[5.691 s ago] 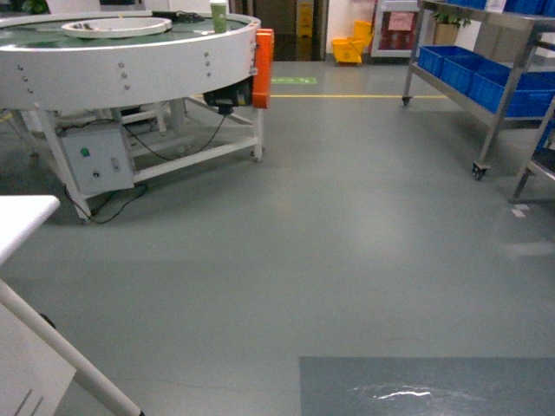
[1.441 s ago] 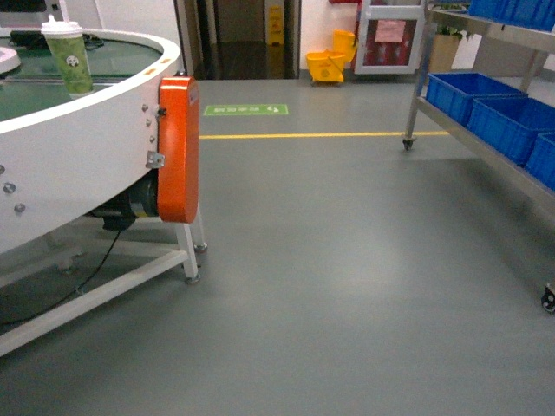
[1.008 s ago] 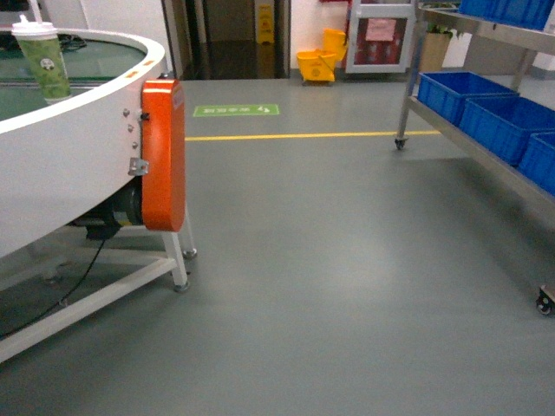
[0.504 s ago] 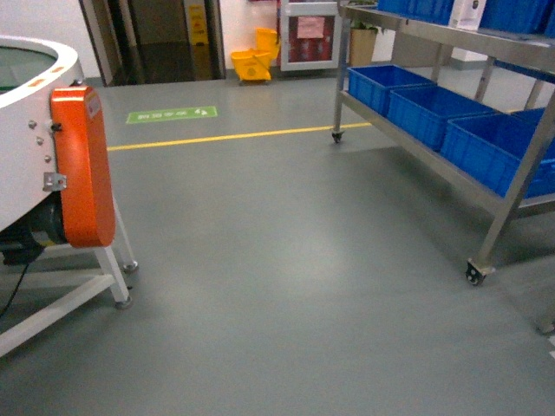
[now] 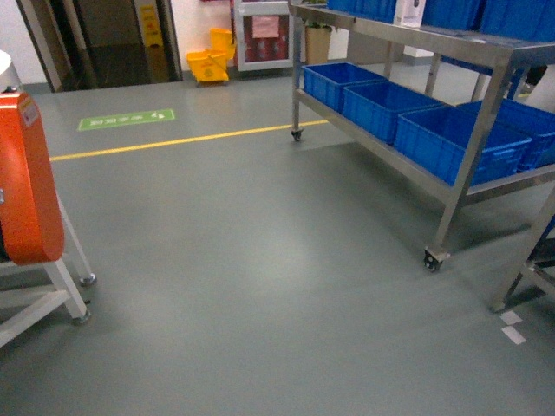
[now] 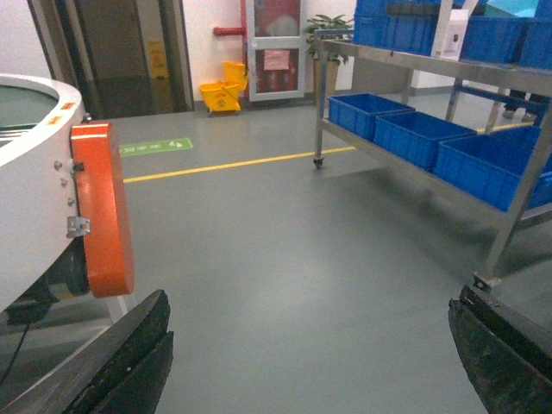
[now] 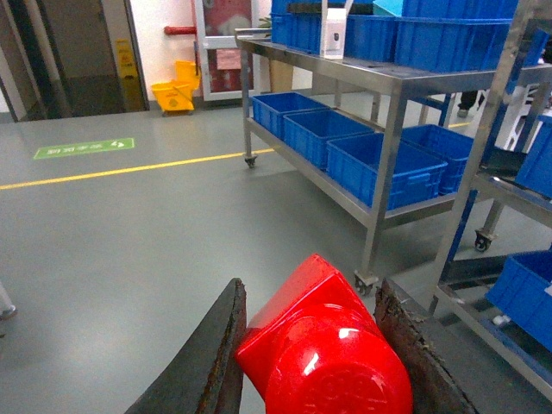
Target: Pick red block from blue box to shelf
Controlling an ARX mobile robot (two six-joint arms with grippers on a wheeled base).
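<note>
The red block [image 7: 323, 345], glossy with a round stud facing the camera, fills the bottom of the right wrist view. My right gripper [image 7: 309, 289] is shut on the red block, one dark finger on each side of it. My left gripper [image 6: 310, 302] is open, its fingers [image 6: 142, 345] far apart over bare floor with nothing between them. The stainless-steel shelf [image 5: 416, 36] stands on castors at the right, and it also shows from the left wrist [image 6: 414, 62] and ahead of the held block [image 7: 371, 79]. The blue box is out of view. Neither gripper shows in the head view.
Royal-blue ribbed crates [image 5: 373, 104] fill the shelf's lower tier. A second rack [image 5: 529, 260] stands at the far right. The round white machine with its orange guard [image 5: 26, 182] is at the left. Grey floor lies between, with a yellow line [image 5: 173, 139] and a yellow mop bucket [image 5: 208, 65] beyond.
The head view has swung to the right. The round machine has slid off to the left and the shelf with blue crates has come nearer on the right.
</note>
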